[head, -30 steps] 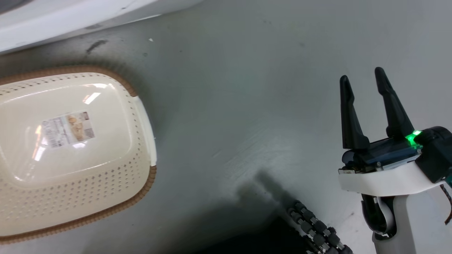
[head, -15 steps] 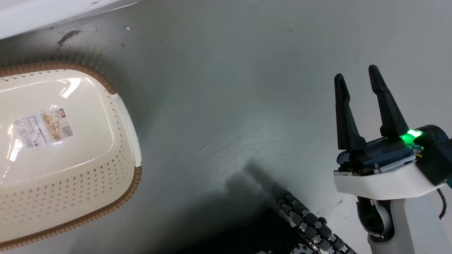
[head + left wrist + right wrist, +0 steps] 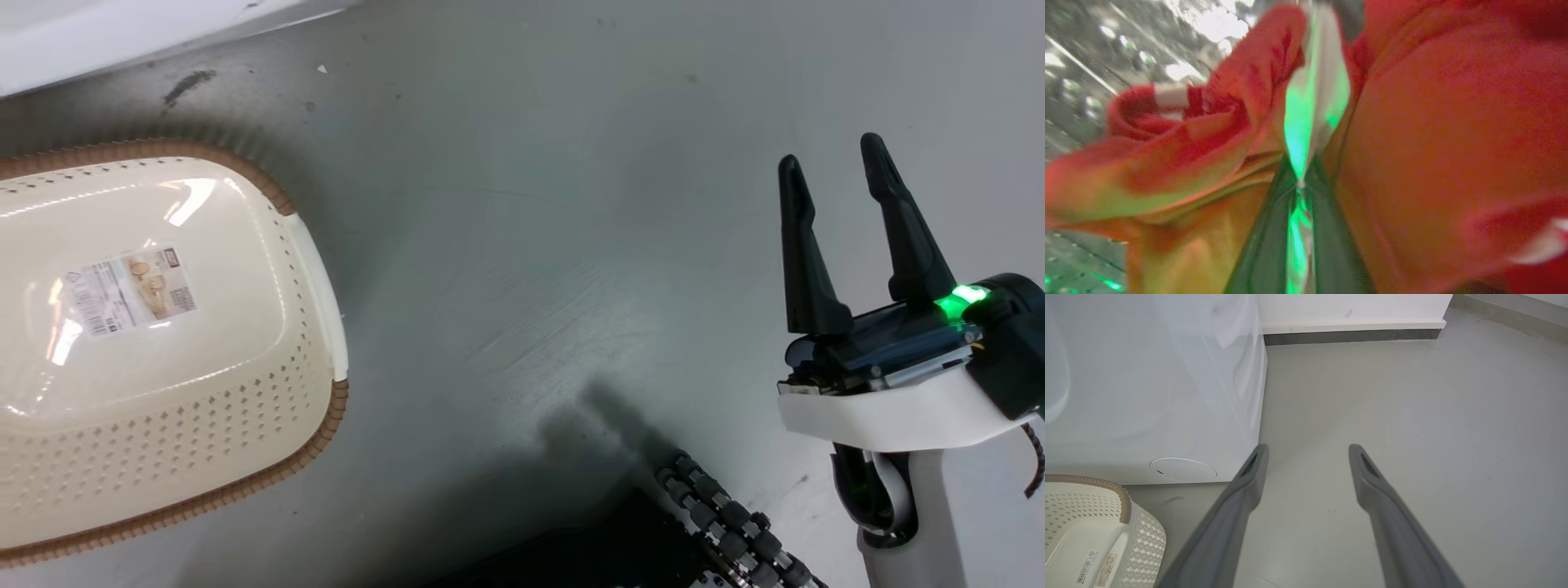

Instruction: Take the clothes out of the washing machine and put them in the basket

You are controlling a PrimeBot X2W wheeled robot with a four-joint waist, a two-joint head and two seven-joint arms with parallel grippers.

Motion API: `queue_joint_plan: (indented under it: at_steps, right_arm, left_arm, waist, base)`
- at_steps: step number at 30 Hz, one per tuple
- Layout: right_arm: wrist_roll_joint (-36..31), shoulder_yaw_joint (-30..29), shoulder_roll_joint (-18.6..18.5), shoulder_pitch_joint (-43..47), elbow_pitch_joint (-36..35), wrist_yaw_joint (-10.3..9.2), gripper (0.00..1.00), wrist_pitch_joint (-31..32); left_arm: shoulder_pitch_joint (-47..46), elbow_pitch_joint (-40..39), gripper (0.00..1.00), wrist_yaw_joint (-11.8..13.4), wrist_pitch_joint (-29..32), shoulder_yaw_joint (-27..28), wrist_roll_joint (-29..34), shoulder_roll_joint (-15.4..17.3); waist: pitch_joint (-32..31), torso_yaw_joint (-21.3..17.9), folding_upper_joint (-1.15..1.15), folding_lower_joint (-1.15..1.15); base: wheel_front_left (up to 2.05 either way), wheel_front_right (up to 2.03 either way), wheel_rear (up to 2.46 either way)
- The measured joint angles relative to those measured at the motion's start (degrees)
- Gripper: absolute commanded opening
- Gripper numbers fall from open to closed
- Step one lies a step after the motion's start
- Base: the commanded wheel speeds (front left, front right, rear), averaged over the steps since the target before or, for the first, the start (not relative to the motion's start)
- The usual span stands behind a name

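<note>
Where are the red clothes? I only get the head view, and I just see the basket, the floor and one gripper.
Observer: The left wrist view has them: the clothes bunch around the left gripper, whose fingers are shut on a fold.
Operator: Are they out of the machine?
Observer: I can't tell; the perforated steel drum shows right behind them.
Operator: What's that white thing above the basket?
Observer: The washing machine; the right wrist view shows a round cover low on it, near the basket.
</note>
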Motion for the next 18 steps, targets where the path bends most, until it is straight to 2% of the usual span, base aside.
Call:
queue_joint_plan:
  at_steps: [3, 7, 11, 18]
  right_arm:
    - [0.29, -1.27, 0.02, -0.18, 0.07, -0.01, 1.0, 0.0]
    - [-0.77, -2.2, 0.04, -0.88, 0.19, 0.0, 1.0, 0.0]
    - [-1.24, -5.04, 0.01, -0.51, 0.32, -0.01, 1.0, -0.01]
    - [-4.97, -6.09, 0.09, 1.44, 1.2, 0.0, 1.0, 0.0]
  left_arm:
    - [0.22, 1.14, 0.0, -0.03, -4.1, -0.2, -0.48, -1.32]
    - [2.91, 1.46, 0.0, -0.29, -13.52, -1.13, -1.1, -3.2]
    - [8.52, 1.89, 0.0, -0.37, -19.9, -3.12, -4.28, -6.51]
    - [18.52, 1.48, 0.0, -0.37, -29.95, -6.53, -9.22, -8.62]
  waist:
    - [-1.16, 0.97, 0.0, 0.0]
    - [-3.54, 2.2, 0.0, 0.0]
    - [-6.35, 4.13, 0.0, 0.0]
    - [-12.92, 7.89, 0.0, 0.0]
  base:
    - [0.0, 0.0, 0.0]
    - [0.0, 0.0, 0.0]
    - [0.0, 0.0, 0.0]
    - [0.0, 0.0, 0.0]
